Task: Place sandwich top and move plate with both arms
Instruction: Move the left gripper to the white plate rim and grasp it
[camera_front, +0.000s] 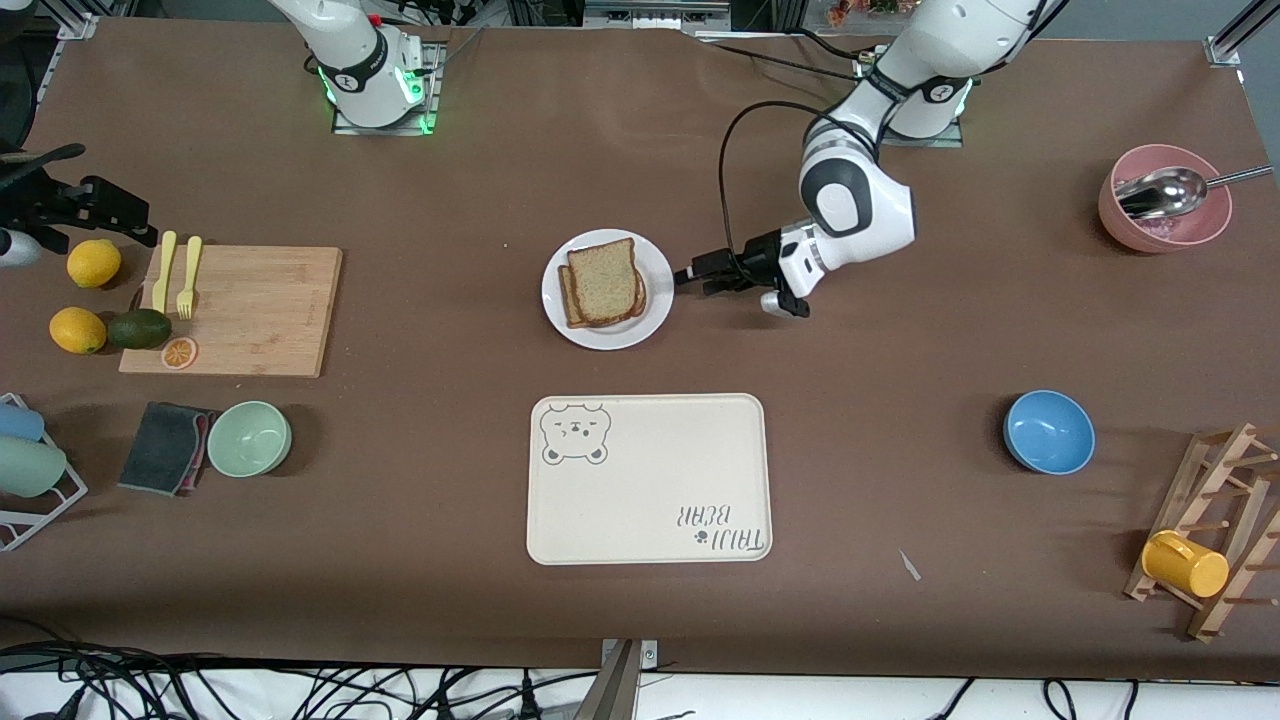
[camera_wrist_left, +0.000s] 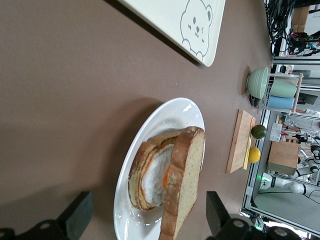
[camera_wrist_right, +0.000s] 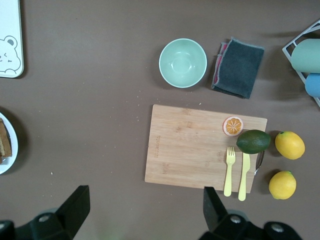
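The left end effector (camera_front: 692, 279) sits low just beside the plate (camera_front: 655, 300), on the side toward the left arm's end of the bench, fingers spread and holding nothing. The right end effector (camera_wrist_right: 142, 212) is also spread and empty; its wrist view looks down on the cutting board (camera_wrist_right: 200, 147), and the front view cuts it off.

The sandwich top (camera_front: 603, 278) already lies on the egg-bearing slice (camera_wrist_left: 150, 175), a little askew, so the first step looks done. The plate stands mid-bench, away from every edge, and moving it remains; neither arm grips it yet. The bear-printed tray (camera_front: 650, 480), nearer the front edge, seems a likely target, though I cannot confirm this.

The lower slice is mostly covered in the front view, and the right wrist view shows just a sliver of the plate.
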